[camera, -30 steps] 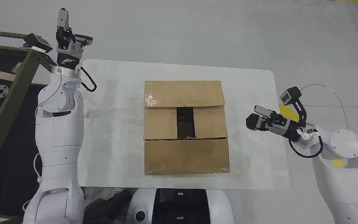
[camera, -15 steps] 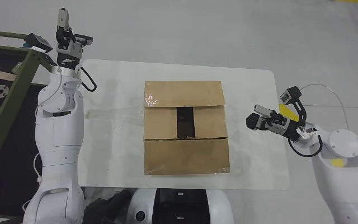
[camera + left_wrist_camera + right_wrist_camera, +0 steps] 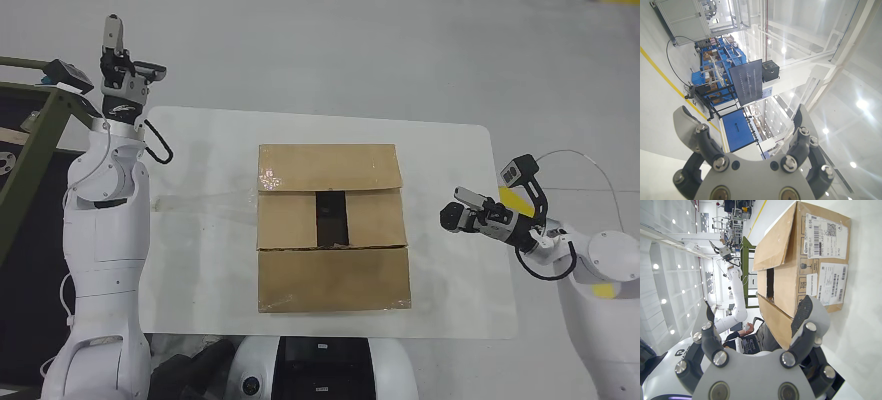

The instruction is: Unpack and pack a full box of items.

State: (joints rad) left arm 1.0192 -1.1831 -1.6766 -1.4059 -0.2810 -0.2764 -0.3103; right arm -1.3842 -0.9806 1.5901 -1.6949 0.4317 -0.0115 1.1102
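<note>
Pale grey floor (image 3: 420, 60); blue racks (image 3: 714, 62), apparently.

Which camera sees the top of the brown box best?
The top view: the whole box, flaps nearly shut, dark gap between. The right wrist view shows its labelled side, slanted. The left wrist view faces the ceiling.

Brown cardboard box (image 3: 333, 227), mid-table, flaps nearly shut, dark gap at centre, labels on one side
</note>
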